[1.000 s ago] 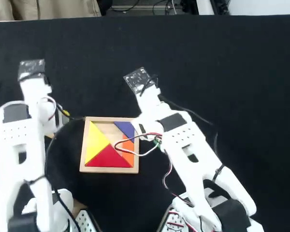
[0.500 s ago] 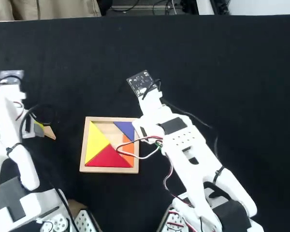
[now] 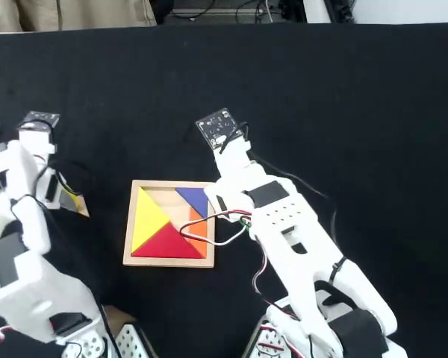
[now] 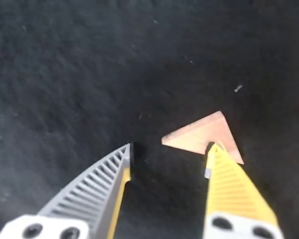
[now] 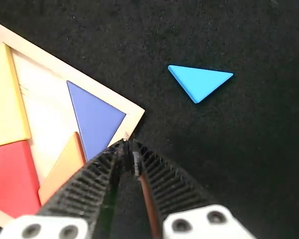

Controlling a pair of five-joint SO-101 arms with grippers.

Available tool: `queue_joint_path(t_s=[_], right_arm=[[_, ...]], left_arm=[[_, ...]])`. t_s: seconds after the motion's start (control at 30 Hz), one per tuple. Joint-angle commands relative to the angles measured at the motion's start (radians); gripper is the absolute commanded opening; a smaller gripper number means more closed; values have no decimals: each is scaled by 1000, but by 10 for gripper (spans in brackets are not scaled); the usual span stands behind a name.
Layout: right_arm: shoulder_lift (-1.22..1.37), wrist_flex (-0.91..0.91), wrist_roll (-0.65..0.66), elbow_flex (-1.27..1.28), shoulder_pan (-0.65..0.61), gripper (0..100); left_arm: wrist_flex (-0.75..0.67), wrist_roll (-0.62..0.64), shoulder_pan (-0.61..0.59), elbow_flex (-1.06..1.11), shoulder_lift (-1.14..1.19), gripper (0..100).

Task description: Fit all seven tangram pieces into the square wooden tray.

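A black cloth covers the desk (image 3: 358,112), with wide bare room on the far side and to the right of the square wooden tray (image 3: 169,261). The tray lies left of centre between the two arms. In it sit a yellow triangle (image 3: 149,220), a red triangle (image 3: 164,242), a dark blue triangle (image 3: 194,200) and an orange piece (image 5: 62,167), with bare wood showing between the yellow and the dark blue. The right tool (image 5: 128,144) hangs over the tray's rim by the dark blue triangle, its fingers pressed together on nothing. A light blue triangle (image 5: 199,82) lies flat on the cloth near that corner, apart from the rim. Well to the left of the tray, a pink triangle (image 4: 202,137) lies on the cloth with open desk around it. The left tool (image 4: 170,147) is spread wide above it and holds nothing; its yellow finger's tip meets the triangle's long edge, while the grey finger stands apart. Compared with half a second ago, the left arm has shifted a little toward the tray and sits lower, while the right arm, the tray and its pieces are unchanged.
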Motion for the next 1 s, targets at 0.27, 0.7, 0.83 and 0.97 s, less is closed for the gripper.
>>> queue_joint_path(t_s=[0.27,0.7,0.83,0.97], right_arm=[[-35,-17,0,-5,15,15],[-35,-17,0,-5,15,15],[-35,-17,0,-5,15,15],[-35,-17,35,-5,15,15]], left_arm=[[315,-135,-163,-667,500,243],[684,-193,-136,-1081,500,243],[684,-198,-68,-977,381,243],[683,-354,-19,-854,261,243]])
